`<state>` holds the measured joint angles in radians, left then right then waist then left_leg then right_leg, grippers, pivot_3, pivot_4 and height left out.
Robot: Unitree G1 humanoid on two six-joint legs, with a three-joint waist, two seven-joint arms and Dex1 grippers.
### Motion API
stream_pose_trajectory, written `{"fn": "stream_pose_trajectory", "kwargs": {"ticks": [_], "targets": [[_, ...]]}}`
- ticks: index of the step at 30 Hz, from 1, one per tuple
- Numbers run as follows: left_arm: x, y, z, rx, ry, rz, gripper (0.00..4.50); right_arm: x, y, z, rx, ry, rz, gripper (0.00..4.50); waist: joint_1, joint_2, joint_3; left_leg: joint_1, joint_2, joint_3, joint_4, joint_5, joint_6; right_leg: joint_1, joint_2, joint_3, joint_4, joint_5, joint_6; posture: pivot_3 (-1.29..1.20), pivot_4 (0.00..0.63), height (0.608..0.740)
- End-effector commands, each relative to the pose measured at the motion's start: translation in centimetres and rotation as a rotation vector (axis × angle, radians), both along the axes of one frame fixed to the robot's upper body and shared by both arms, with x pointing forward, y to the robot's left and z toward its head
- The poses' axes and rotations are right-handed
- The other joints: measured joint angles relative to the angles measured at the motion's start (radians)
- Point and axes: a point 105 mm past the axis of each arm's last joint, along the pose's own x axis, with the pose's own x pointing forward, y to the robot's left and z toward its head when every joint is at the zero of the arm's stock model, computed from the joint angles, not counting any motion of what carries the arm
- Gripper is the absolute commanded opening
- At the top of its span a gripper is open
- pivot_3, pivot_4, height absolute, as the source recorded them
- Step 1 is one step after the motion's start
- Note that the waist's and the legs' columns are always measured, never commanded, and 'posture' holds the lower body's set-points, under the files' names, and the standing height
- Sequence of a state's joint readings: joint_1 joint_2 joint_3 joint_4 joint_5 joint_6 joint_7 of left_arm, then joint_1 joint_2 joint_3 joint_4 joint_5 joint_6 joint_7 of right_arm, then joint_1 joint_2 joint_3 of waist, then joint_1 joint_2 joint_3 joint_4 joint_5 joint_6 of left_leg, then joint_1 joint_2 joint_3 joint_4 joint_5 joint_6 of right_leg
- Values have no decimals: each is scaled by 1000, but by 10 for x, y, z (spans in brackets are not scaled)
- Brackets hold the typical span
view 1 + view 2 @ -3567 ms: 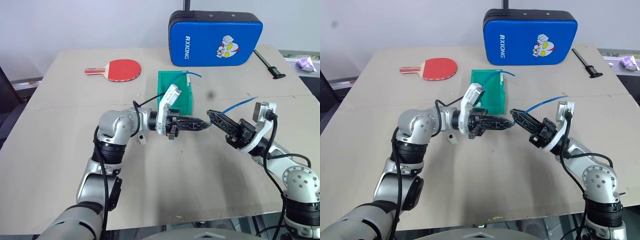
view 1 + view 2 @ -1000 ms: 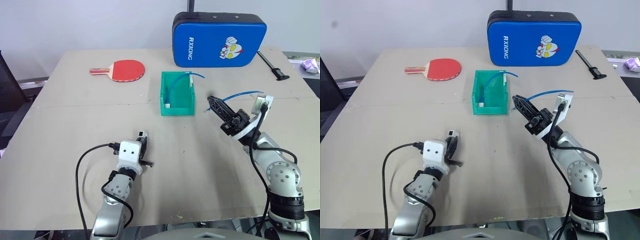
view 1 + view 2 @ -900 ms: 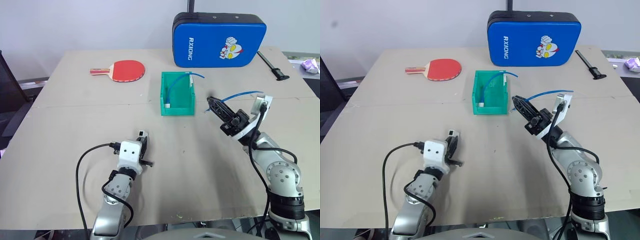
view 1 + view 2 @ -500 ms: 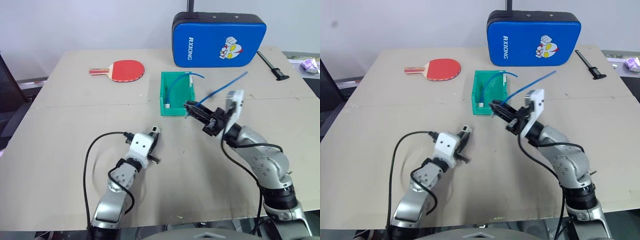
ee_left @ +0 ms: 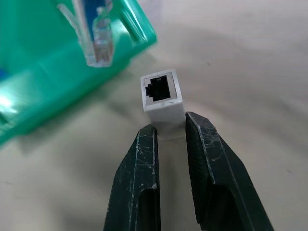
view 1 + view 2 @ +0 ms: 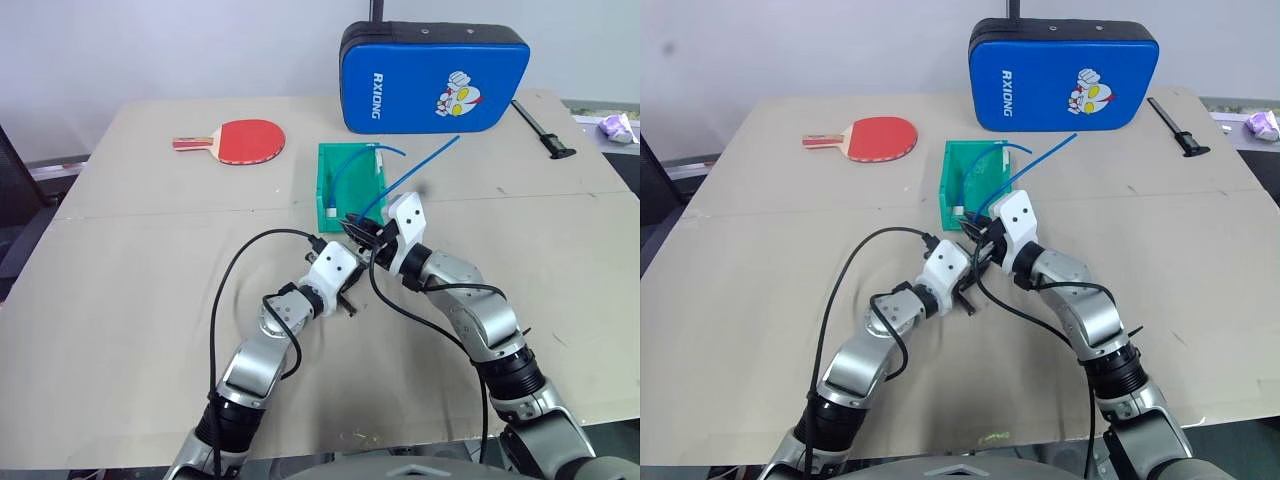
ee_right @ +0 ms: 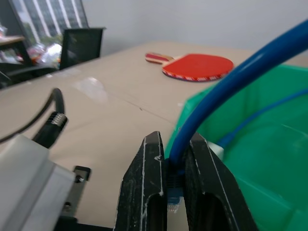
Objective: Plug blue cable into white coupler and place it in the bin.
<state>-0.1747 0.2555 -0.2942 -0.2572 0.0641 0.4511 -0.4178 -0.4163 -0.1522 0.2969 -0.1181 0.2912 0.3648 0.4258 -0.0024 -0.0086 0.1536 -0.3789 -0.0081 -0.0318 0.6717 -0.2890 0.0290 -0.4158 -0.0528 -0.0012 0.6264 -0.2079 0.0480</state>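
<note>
My left gripper [image 5: 169, 129] is shut on the white coupler [image 5: 163, 96], gripping its rear end so the dark socket faces away from the fingers. My right gripper [image 7: 174, 144] is shut on the blue cable [image 7: 231, 82] just behind its clear plug [image 5: 98, 43]. The plug hangs a short way from the socket, not in it. The cable's free end [image 6: 425, 162] sticks up and to the right. Both grippers meet just in front of the green bin [image 6: 325, 185].
Another blue cable [image 6: 350, 168] with a white piece at its end lies in the bin. A red paddle [image 6: 240, 140] lies back left, a big blue padded case [image 6: 435, 78] stands at the back, and a black tool [image 6: 545, 130] lies back right.
Both arms have swung in toward the middle. The left gripper rose from the near table with the coupler; the right gripper moved left and rolled, bringing the plug close to the socket.
</note>
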Motion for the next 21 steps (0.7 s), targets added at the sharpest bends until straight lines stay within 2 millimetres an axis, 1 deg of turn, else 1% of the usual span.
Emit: {"fn": "stream_pose_trajectory", "kwargs": {"ticks": [1,7,11,21], "targets": [[0,0,6,25,-16,17,194,-3,-2,6,6,-39,-10,0,-1,0,0,0,0,0,0,-1,1,0,0,0,0,0,0,0,150,740],[-3,-2,7,38,1,23,194,-4,-3,-2,-32,-26,-17,0,-8,0,0,1,0,0,0,-1,2,0,0,0,1,0,0,0,150,740],[-5,-1,3,46,24,32,194,-2,-7,-8,-72,-30,-38,0,-9,0,0,1,0,-1,0,-1,2,0,0,0,1,0,0,0,150,740],[-8,-2,2,65,42,50,194,-4,-12,-12,-129,-30,-38,0,-9,-1,-1,1,0,-1,0,-1,1,0,0,0,1,0,0,0,150,740]]}}
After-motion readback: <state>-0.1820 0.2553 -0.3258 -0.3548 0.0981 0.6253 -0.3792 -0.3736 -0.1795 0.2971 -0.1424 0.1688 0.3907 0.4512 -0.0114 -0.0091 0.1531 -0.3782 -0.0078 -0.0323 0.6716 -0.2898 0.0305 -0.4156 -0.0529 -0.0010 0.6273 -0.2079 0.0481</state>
